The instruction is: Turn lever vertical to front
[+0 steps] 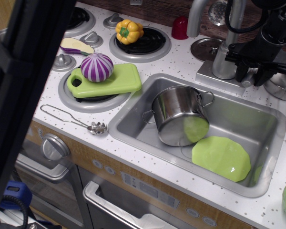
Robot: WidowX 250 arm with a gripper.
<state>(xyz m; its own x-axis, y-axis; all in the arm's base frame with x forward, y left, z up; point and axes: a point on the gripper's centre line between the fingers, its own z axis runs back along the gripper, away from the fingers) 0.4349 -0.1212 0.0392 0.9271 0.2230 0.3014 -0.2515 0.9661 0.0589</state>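
The chrome faucet column (224,59) stands behind the sink. The lever (249,81) is a short silver bar on the column's right side; only its lower end shows, and its orange-red mark is hidden. My black gripper (249,79) hangs down from the top right, with one finger (240,72) on each side of the lever. The fingers appear closed on it.
The sink (133,112) holds a steel pot (176,114) and a green plate (221,157). A purple onion (97,67) sits on a green cutting board (126,78). A yellow pepper (129,31), red cup (180,27), steel skimmer (219,10) and steel bowl (282,83) are near. A dark pole (24,95) blocks the left.
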